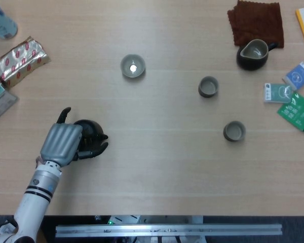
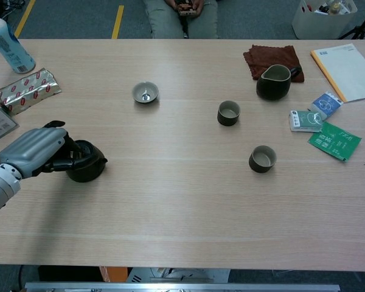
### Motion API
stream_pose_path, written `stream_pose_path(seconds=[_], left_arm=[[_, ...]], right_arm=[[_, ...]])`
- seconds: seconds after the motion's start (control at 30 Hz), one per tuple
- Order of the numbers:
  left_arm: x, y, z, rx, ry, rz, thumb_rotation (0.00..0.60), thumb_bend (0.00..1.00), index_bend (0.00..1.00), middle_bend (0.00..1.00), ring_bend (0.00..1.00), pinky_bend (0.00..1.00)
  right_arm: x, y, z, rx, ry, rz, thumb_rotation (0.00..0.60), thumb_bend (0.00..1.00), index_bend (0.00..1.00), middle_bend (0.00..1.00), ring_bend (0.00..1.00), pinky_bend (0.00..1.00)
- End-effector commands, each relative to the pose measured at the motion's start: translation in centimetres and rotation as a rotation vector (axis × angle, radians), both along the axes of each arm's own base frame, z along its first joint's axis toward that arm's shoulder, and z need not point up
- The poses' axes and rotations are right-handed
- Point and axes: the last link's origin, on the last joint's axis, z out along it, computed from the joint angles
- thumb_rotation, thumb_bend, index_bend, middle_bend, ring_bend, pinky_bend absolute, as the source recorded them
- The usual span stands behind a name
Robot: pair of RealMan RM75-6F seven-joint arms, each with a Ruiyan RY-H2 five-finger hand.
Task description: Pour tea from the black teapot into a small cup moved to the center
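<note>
The black teapot (image 1: 92,132) (image 2: 87,168) stands on the table at the front left. My left hand (image 1: 62,143) (image 2: 34,151) lies over its left side, and the dark fingers (image 1: 93,150) curl around the pot's body, gripping it. Much of the lid is hidden under the hand. Two small dark cups (image 1: 208,86) (image 1: 234,131) stand right of the middle, also in the chest view (image 2: 229,112) (image 2: 262,159). A pale small cup (image 1: 133,66) (image 2: 145,92) sits further back, left of the middle. My right hand shows in neither view.
A dark pitcher (image 1: 253,54) (image 2: 274,83) stands at the back right on the edge of a brown cloth (image 1: 257,21). Tea packets (image 1: 298,108) and a yellow-edged notebook (image 2: 348,72) lie at the right. A foil packet (image 1: 20,58) and a bottle (image 2: 10,42) are at the back left.
</note>
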Motion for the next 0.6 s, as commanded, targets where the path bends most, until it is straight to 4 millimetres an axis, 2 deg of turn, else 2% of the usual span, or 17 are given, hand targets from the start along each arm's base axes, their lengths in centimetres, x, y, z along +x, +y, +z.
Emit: stream_pose_path(seconds=[0.03, 0.1, 0.17, 0.23, 0.37, 0.6], left_arm=[[0.2, 0.2, 0.3, 0.028, -0.019, 0.0, 0.14, 0.17, 0.88, 0.94, 0.76, 0.0], [0.3, 0.4, 0.7, 0.048, -0.022, -0.002, 0.207, 0.17, 0.89, 0.95, 0.76, 0.0], [0.4, 0.5, 1.1, 0.071, -0.03, -0.003, 0.237, 0.17, 0.9, 0.95, 0.77, 0.0], [0.4, 0.6, 1.4, 0.087, -0.037, -0.001, 0.242, 0.17, 0.9, 0.95, 0.77, 0.0], [0.4, 1.2, 2.7, 0.167, -0.055, -0.002, 0.293, 0.17, 0.91, 0.96, 0.78, 0.0], [0.4, 2.1, 4.2, 0.266, -0.086, -0.007, 0.31, 0.17, 0.93, 0.98, 0.79, 0.0]], right_arm=[[0.1, 0.0, 0.0, 0.0, 0.0, 0.005, 0.6, 0.12, 0.34, 0.32, 0.2, 0.23], [0.2, -0.1, -0.1, 0.003, 0.001, 0.009, 0.6, 0.12, 0.34, 0.32, 0.2, 0.23], [0.3, -0.2, -0.1, 0.007, 0.001, 0.013, 0.6, 0.12, 0.34, 0.32, 0.2, 0.23], [0.4, -0.2, -0.2, 0.009, 0.001, 0.016, 0.6, 0.12, 0.34, 0.32, 0.2, 0.23], [0.7, -0.3, -0.4, 0.013, 0.0, 0.027, 0.6, 0.12, 0.34, 0.32, 0.2, 0.23], [1.0, -0.4, -0.5, 0.016, -0.001, 0.035, 0.6, 0.12, 0.34, 0.32, 0.2, 0.23]])
